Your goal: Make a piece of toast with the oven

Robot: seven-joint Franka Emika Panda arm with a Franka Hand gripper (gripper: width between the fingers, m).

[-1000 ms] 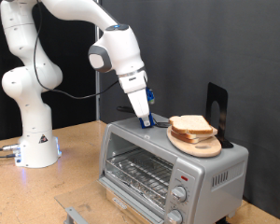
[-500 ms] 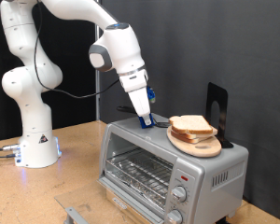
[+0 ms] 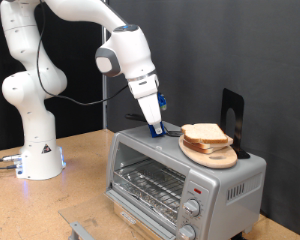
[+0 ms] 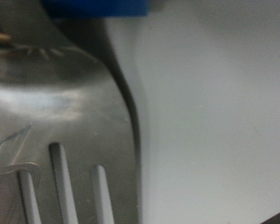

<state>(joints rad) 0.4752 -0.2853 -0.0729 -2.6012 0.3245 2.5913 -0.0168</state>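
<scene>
The silver oven (image 3: 155, 172) stands on the wooden table with its glass door open and the wire rack visible inside. A stack of pale bread slices (image 3: 204, 134) lies on a round wooden board (image 3: 216, 156) on top of the oven, towards the exterior view's right. My gripper (image 3: 156, 129) points down at the oven's top, just left of the slices, with its tips at or on the metal. Nothing shows between its fingers. The wrist view is filled by a slotted metal utensil (image 4: 56, 112), very close, beside a pale surface.
A black upright object (image 3: 232, 114) stands behind the board on the oven. The oven's knobs (image 3: 193, 208) face the front left. The arm's white base (image 3: 35, 150) stands at the exterior view's left. The open oven door's grey handle shows at the front.
</scene>
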